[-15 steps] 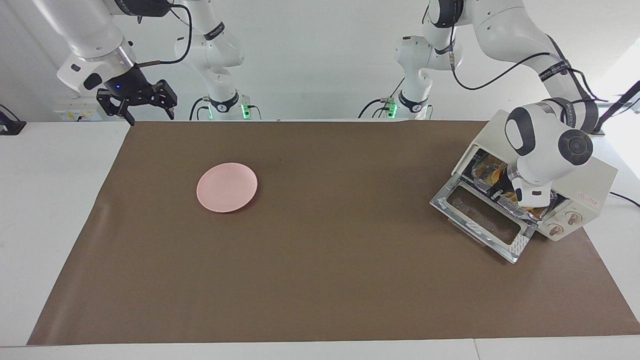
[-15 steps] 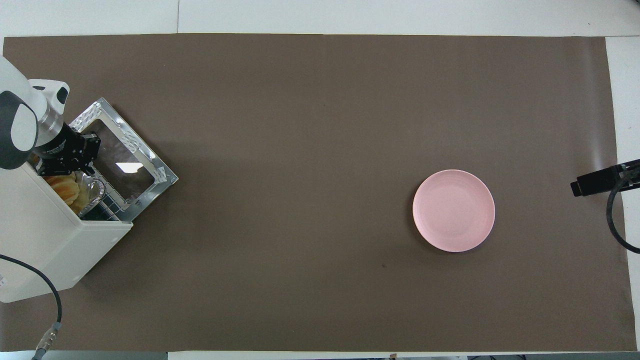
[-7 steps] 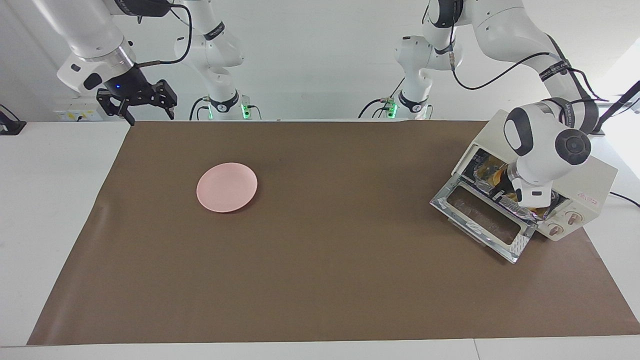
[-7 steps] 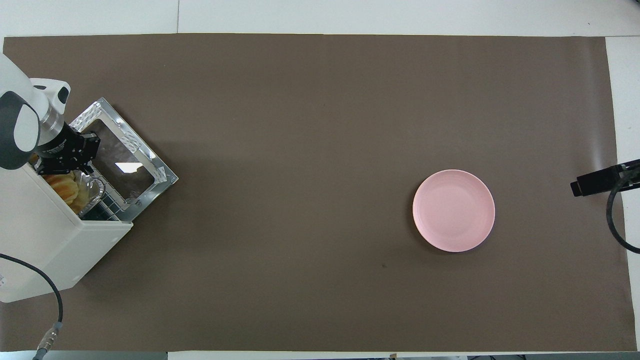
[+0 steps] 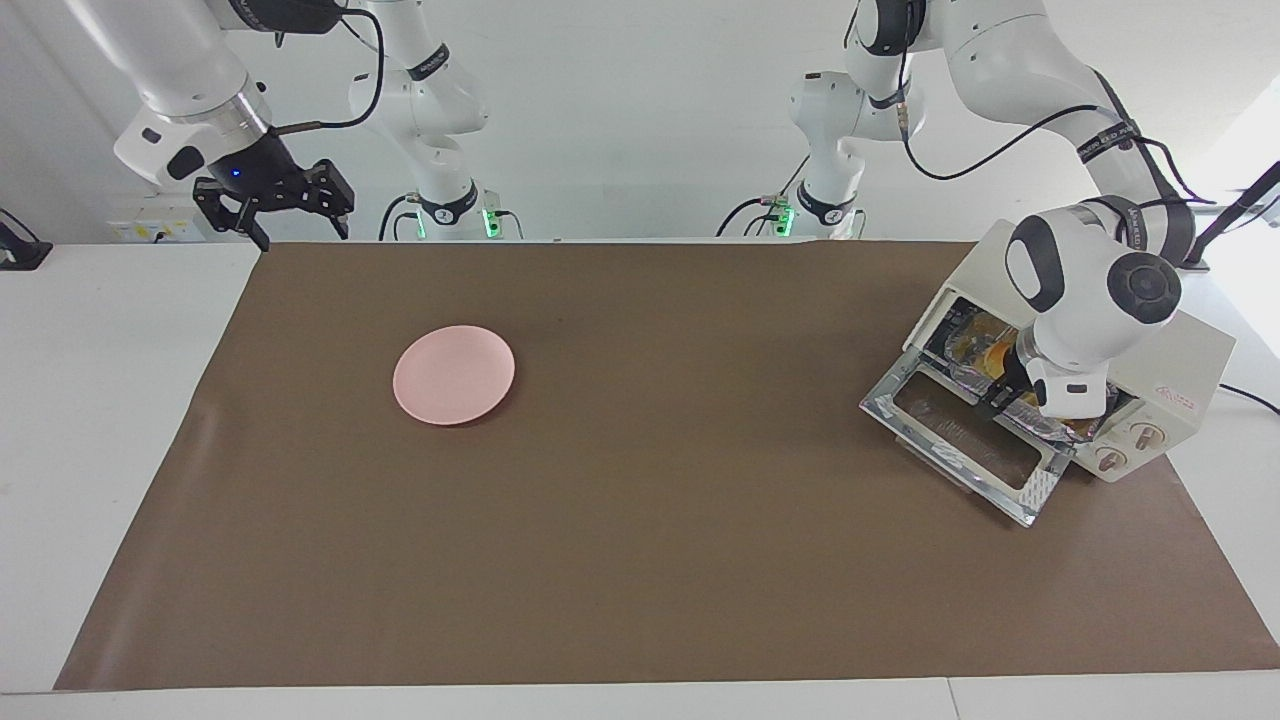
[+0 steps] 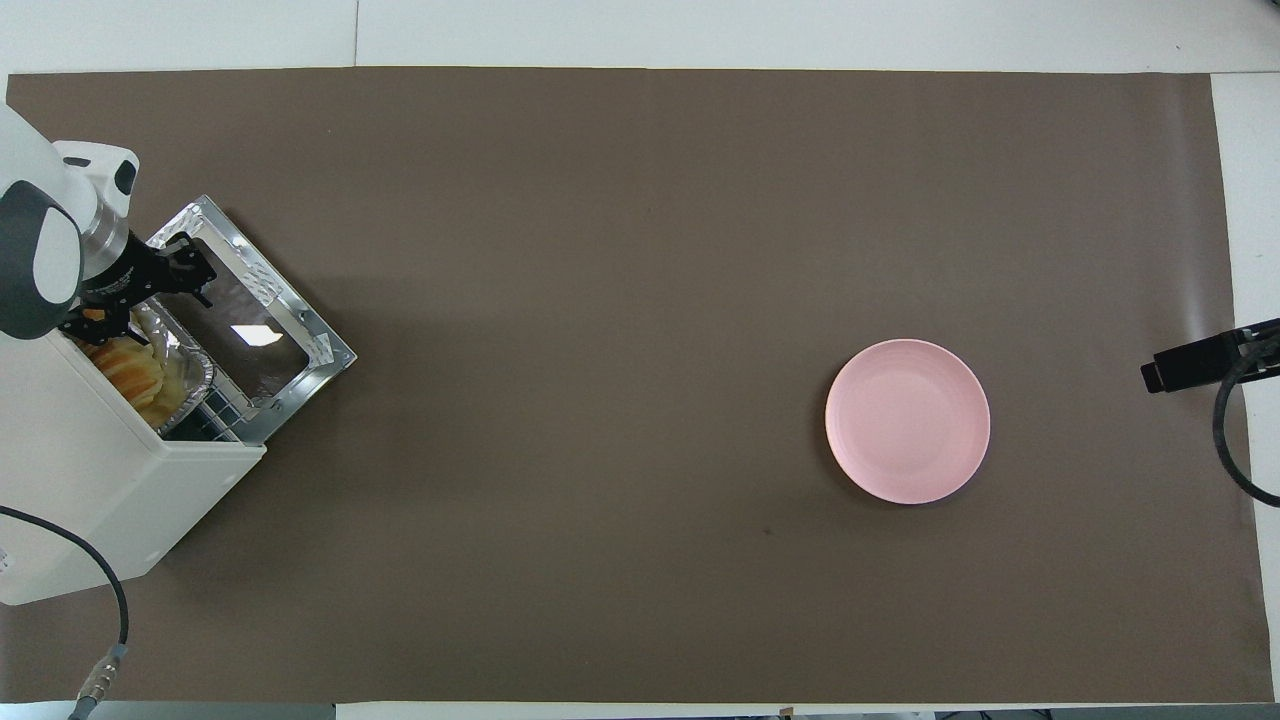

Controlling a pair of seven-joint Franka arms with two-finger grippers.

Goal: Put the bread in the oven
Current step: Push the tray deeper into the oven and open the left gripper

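Note:
The cream-white oven (image 5: 1195,355) stands at the left arm's end of the table with its glass door (image 5: 960,440) dropped open; it also shows in the overhead view (image 6: 90,480). The yellow-orange bread (image 6: 130,368) lies in a silver foil tray (image 6: 190,375) on the rack inside the oven, and part of it shows in the facing view (image 5: 990,352). My left gripper (image 6: 190,272) is open and empty at the oven's mouth, just over the door's hinge edge, apart from the bread; in the facing view (image 5: 1000,392) the wrist mostly hides it. My right gripper (image 5: 290,218) is open and waits raised at the right arm's end.
A round pink plate (image 5: 454,374) lies empty on the brown mat toward the right arm's end, also in the overhead view (image 6: 907,421). The open door (image 6: 255,330) juts out onto the mat. The oven's cable (image 6: 100,640) trails at its robot-side corner.
My left gripper has drawn back out of the oven from over the bread toward the door and its fingers have spread. The bread and tray stay inside. The right arm has barely moved.

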